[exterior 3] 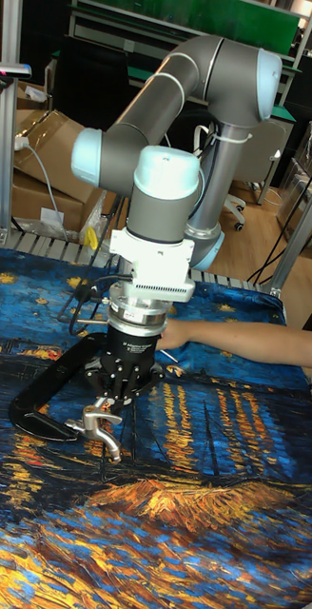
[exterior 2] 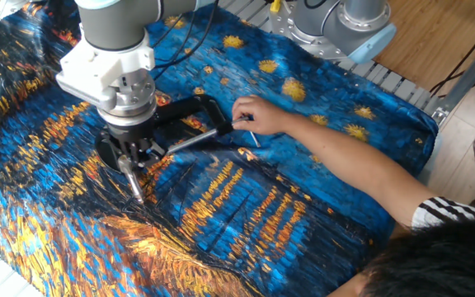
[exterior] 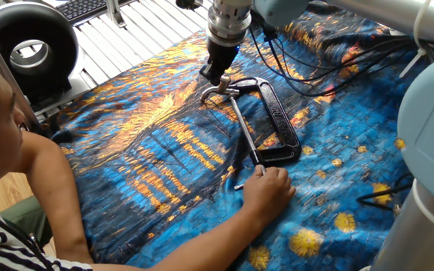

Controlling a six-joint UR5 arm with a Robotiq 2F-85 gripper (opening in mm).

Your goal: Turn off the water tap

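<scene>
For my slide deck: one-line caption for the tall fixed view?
UR5 gripper poised over a small silver water tap held in a black C-clamp.

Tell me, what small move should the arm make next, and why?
Probably keep the fingers shut and push the water tap's handle round. The gripper hangs just above it, seemingly not gripping, while a person's hand steadies the black clamp.
</scene>
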